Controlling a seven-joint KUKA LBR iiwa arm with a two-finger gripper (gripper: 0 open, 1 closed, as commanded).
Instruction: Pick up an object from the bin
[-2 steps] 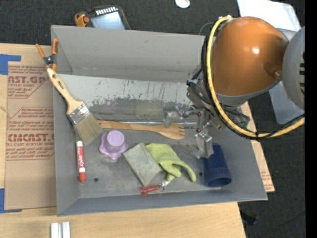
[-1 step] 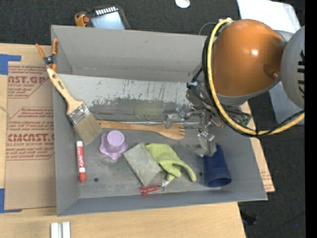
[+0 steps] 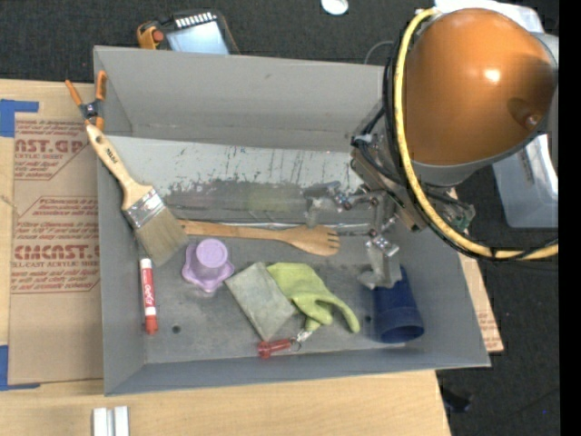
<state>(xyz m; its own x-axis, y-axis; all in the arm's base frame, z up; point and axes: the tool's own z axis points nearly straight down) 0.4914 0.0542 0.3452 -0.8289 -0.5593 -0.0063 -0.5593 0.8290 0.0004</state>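
My gripper [image 3: 351, 236] hangs low over the right half of the bin, under the orange wrist cover. It is open, with one metal fingertip [image 3: 320, 209] at the upper left and the other [image 3: 382, 263] at the lower right. A wooden fork [image 3: 263, 234] lies across the bin floor, and its tined head rests between the two fingertips, below them. A dark blue cup [image 3: 397, 312] lies on its side just beneath the lower fingertip. Left of the cup sits a crumpled yellow-green cloth [image 3: 313, 293]. I see nothing gripped between the fingers.
A grey block [image 3: 259, 300] lies beside the cloth, with a small red-handled tool [image 3: 281, 343] in front of it. Farther left are a purple cap-shaped piece [image 3: 207, 263], a red marker [image 3: 147, 295] and a paintbrush [image 3: 136, 193] leaning on the left wall.
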